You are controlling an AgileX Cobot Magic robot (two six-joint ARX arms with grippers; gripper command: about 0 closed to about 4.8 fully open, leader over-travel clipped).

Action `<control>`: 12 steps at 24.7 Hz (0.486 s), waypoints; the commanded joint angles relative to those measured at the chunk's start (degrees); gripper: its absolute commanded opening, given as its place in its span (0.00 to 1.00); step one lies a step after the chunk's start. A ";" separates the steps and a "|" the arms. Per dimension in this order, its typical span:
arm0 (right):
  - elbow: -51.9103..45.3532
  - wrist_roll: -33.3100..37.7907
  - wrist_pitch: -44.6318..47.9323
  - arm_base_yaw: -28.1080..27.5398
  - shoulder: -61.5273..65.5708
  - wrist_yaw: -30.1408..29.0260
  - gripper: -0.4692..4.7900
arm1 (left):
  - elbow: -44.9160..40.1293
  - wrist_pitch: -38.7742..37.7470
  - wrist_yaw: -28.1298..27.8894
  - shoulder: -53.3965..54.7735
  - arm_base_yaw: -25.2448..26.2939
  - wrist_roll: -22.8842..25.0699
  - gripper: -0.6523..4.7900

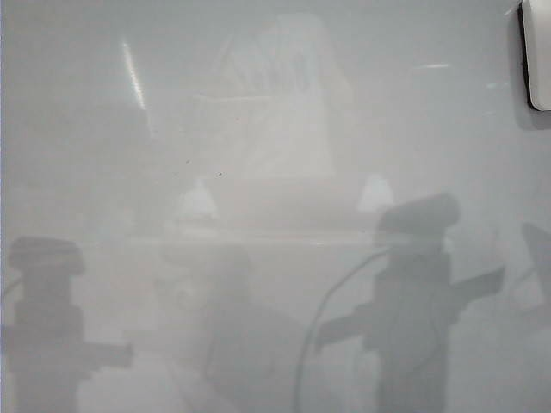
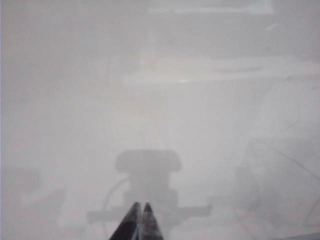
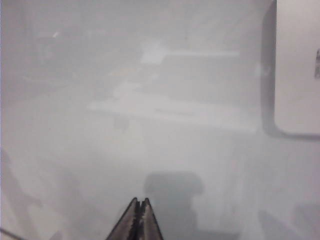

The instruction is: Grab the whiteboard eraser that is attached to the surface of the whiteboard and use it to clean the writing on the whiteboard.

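Note:
The whiteboard [image 1: 275,129] fills every view, glossy pale grey with faint reflections. The whiteboard eraser [image 1: 538,52], a white rounded block with a black edge, sits at the board's far right corner and is cut by the frame edge. It also appears in the right wrist view, where the eraser [image 3: 297,65] lies well ahead of and to one side of my right gripper [image 3: 139,201]. That gripper is shut with nothing in it. My left gripper [image 2: 140,206] is also shut and empty over bare board [image 2: 150,100]. No writing shows in any view.
Dark shadows of the two arms lie on the board at the near left [image 1: 43,327] and near right [image 1: 413,292]. A few tiny dark specks [image 1: 219,175] mark the middle of the board.

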 commanded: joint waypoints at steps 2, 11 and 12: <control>-4.63 -0.42 5.99 0.04 -0.02 -0.20 0.08 | -2.29 8.61 1.57 0.02 -0.07 0.42 0.11; -9.53 -0.42 6.29 0.07 -0.07 -0.11 0.08 | -3.93 7.43 -9.20 0.00 -0.07 -4.11 0.11; -9.97 -0.42 6.29 0.07 -0.07 -0.11 0.08 | -3.93 7.37 -9.11 0.00 -0.07 -4.09 0.11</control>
